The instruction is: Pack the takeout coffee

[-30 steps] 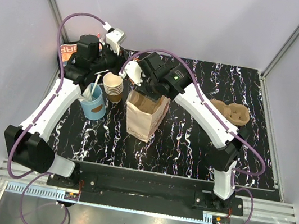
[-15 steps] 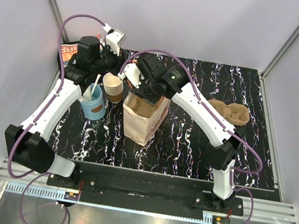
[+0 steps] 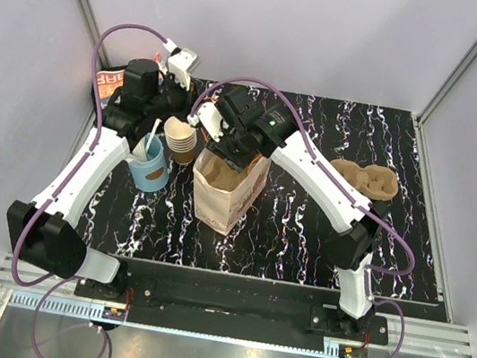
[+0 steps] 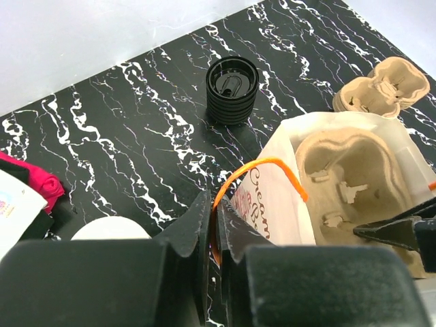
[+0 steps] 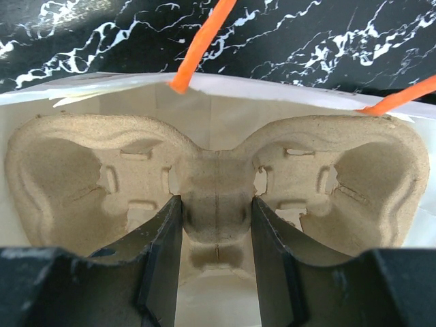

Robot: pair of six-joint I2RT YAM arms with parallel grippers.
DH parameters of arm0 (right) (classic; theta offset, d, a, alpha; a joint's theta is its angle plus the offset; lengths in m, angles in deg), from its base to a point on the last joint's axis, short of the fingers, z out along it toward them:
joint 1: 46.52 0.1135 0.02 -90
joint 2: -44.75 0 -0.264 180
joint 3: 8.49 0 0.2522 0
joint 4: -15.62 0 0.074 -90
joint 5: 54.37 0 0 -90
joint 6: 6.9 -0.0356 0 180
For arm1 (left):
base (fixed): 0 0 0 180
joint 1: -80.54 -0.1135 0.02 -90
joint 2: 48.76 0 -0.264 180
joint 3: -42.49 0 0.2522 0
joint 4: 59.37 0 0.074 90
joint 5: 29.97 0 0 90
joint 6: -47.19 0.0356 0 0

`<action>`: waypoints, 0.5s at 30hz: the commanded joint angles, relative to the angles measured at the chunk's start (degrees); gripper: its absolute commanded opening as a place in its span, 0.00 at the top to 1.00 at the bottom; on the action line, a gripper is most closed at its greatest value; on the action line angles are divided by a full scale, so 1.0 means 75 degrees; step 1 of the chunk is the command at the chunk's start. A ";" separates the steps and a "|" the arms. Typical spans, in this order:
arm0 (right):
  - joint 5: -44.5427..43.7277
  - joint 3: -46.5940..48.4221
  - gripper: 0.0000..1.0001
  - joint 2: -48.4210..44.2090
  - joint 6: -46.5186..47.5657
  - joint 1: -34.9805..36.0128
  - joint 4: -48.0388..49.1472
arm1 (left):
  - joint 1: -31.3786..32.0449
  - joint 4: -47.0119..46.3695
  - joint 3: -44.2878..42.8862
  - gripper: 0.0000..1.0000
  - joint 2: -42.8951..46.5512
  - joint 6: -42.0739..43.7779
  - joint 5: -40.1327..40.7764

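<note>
Found right gripper (image 5: 216,204) clamped on centre ridge of cup tray (image 5: 327,170), tray inside paper bag (image 3: 222,196). Found left gripper (image 4: 212,204) pinched shut on orange handle (image 4: 272,163). Judged step as seating the tray. Saw no takeout coffee in any view, but black lid stack (image 4: 232,82), spare cup trays and stacked paper cups on worktop (image 4: 136,88) around bag. Reckoned next move needed a level release.
</note>
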 commanded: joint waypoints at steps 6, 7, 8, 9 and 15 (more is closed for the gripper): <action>0.0400 0.0542 0.70 0.0215 -0.0678 -0.0161 -0.0303 | -0.0007 -0.0485 0.0032 0.93 0.0309 -0.0025 0.0244; 0.0423 0.0531 0.70 0.0262 -0.0702 -0.0196 -0.0327 | -0.0007 -0.0473 0.0032 0.93 0.0309 -0.0036 0.0279; 0.0424 0.0519 0.70 0.0274 -0.0737 -0.0219 -0.0339 | -0.0007 -0.0485 0.0032 0.94 0.0321 -0.0025 0.0291; 0.0435 0.0461 0.70 0.0297 -0.0796 -0.0231 -0.0362 | 0.0005 -0.0485 0.0044 0.94 0.0321 -0.0025 0.0291; 0.0471 0.0308 0.70 0.0344 -0.1007 -0.0325 -0.0327 | -0.0007 -0.0497 0.0044 0.96 0.0321 -0.0025 0.0326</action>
